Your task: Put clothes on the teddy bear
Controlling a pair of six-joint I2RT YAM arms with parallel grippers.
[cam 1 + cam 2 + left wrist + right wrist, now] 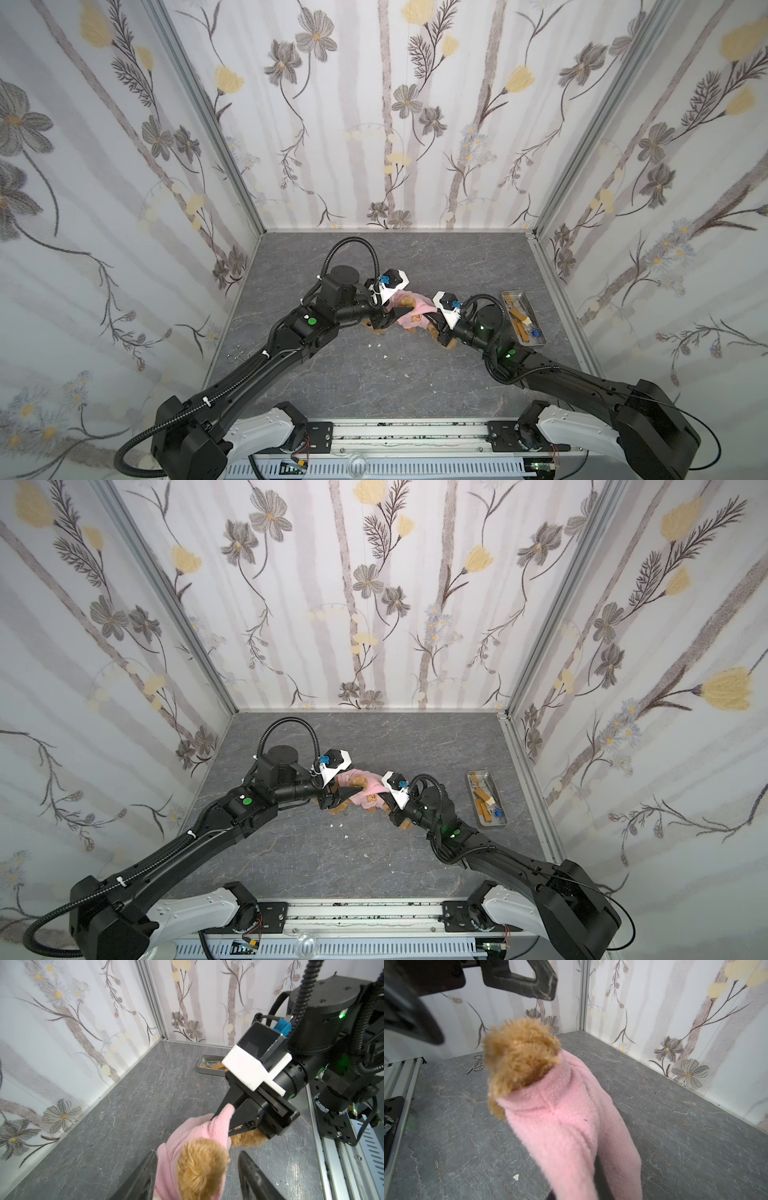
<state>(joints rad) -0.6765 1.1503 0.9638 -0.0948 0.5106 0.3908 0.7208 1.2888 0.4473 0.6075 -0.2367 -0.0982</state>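
Observation:
The teddy bear (409, 300) is partly inside a pink hoodie (405, 318) at the middle of the table, between both grippers. Its golden-brown fluff (519, 1057) pokes out of the hoodie's (564, 1122) opening. My left gripper (197, 1176) is open, with one finger (143, 1180) against the pink fleece and the other finger (251, 1178) clear of the fluffy brown part (201, 1165). My right gripper (223, 1124) is shut on a fold of the hoodie (195, 1132), and a brown limb (247, 1138) lies under it. In the right wrist view the fleece hides that gripper's fingertips.
A metal tray (509, 296) with small tools stands at the right, close behind the right arm. Metal forceps (239, 356) lie near the left wall. Small white scraps (379, 345) dot the grey marble-look table (374, 395). Patterned walls close three sides.

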